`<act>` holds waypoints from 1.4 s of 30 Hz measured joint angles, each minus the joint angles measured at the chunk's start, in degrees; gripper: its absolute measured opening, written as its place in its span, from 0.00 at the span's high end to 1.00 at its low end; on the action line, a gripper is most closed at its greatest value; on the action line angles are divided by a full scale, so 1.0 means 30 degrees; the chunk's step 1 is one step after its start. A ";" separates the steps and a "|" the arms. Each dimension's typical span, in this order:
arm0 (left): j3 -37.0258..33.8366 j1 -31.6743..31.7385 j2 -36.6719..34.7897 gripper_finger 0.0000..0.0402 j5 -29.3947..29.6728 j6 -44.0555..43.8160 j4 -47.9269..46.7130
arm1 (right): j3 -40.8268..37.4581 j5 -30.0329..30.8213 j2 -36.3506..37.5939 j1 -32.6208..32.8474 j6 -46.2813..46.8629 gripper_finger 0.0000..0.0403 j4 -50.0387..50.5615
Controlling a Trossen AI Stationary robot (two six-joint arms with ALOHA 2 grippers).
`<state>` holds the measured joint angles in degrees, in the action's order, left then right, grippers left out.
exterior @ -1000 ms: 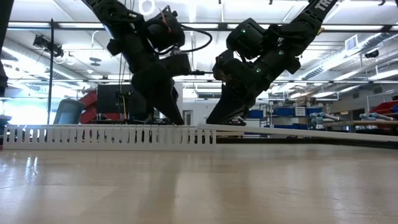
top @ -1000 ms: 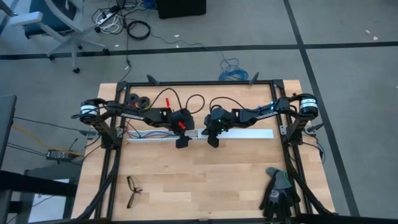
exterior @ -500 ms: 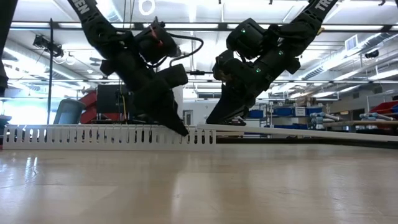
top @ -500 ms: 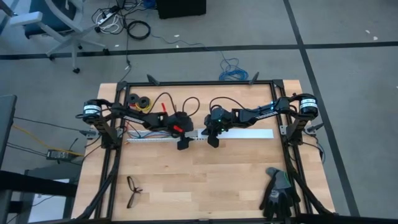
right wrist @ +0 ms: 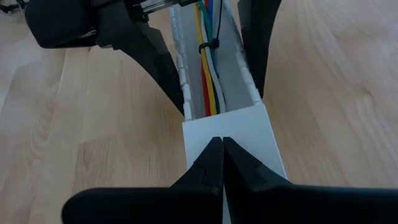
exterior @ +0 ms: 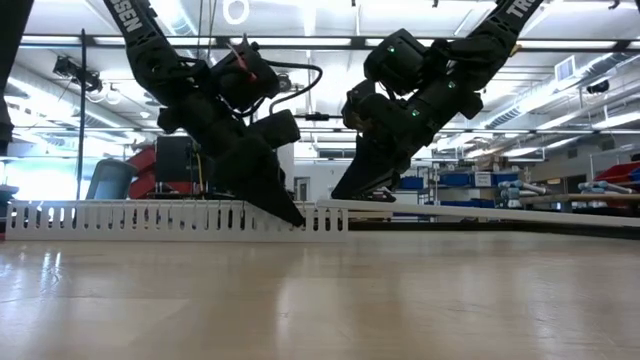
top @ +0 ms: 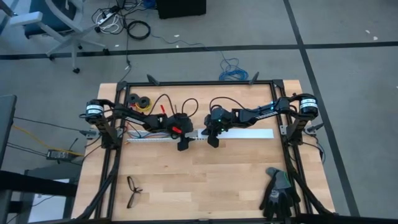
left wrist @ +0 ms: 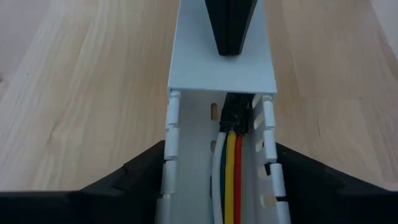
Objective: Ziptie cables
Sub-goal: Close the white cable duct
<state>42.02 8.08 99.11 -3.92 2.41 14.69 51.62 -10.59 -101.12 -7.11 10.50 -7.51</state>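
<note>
The table is pale, grained wood planks inside a black metal frame. Across its middle lies a long white plastic duct: its left part is an open channel with comb-like slotted walls, its right part is closed by a smooth flat lid. The cables, thin smooth wires in yellow, red, white and green, lie side by side inside the open channel, and a thin black ziptie rings them farther along it. In the left wrist view the wires run to a small black block at the lid's edge. The left gripper straddles the channel just left of the lid, its two dark tapered fingers spread wide, one outside each slotted wall and close against it, with nothing clamped. The right gripper sits just to the right, its jaws pressed fully together with the pointed tips resting on the lid's end. Black eyeglasses lie near the front left corner, a dark glove at the front right, and two black tape rolls at the back left.
</note>
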 joint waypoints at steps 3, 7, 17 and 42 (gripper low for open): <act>0.0007 0.0000 0.0142 0.38 0.0010 0.0020 0.0332 | 0.0000 -0.0003 0.0000 0.0000 0.0007 1.00 -0.0015; 0.0022 0.0000 0.0227 0.42 0.0015 0.0022 0.0568 | 0.0000 -0.0013 0.0000 0.0000 0.0031 1.00 -0.0044; 0.0022 0.0000 0.0249 0.44 0.0022 0.0030 0.0719 | 0.0000 -0.0022 0.0000 0.0000 0.0332 1.00 -0.0118; 0.0015 0.0022 0.0271 0.43 -0.0108 -0.0027 0.1034 | 0.2776 -0.0536 -0.1533 0.0044 -0.1195 1.00 -0.0110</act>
<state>42.06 8.14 99.92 -4.25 2.33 17.79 59.94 -12.20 -105.72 -6.98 6.92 -7.84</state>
